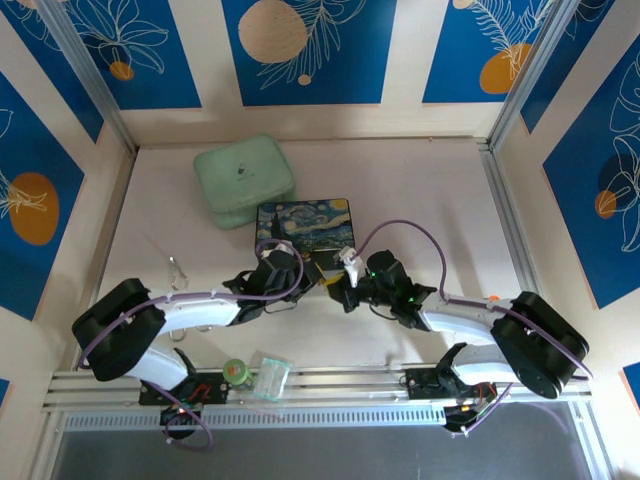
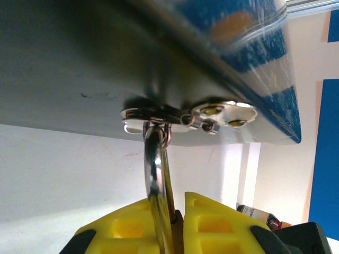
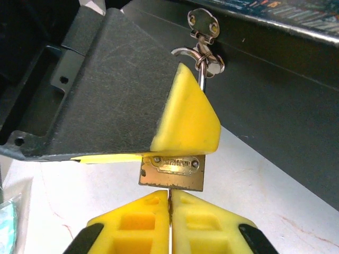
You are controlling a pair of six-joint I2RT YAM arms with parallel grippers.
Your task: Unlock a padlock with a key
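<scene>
L gripper (image 2: 172, 222) clamped on brass padlock (image 3: 172, 172), mid-frame; shackle (image 2: 155, 169) hooked thru starry-night box (image 1: 305, 225) latch (image 3: 204, 24), upper frame. R gripper (image 3: 169, 203) pinched shut, bottom centre, just under padlock; can't tell what's btwn pads.

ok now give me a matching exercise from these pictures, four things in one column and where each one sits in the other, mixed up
Things
1. small brass-gold padlock
2. pale green rounded plastic box
3. small green-capped bottle
4. dark starry-night painted box

Places
a. at the near rail, beside a clear plastic bag
b. farthest back on the white table
c. hooked by its shackle through a silvery latch
d. mid-table, just nearer than the green box

Pairs: 1-c, 2-b, 3-a, 4-d
</scene>
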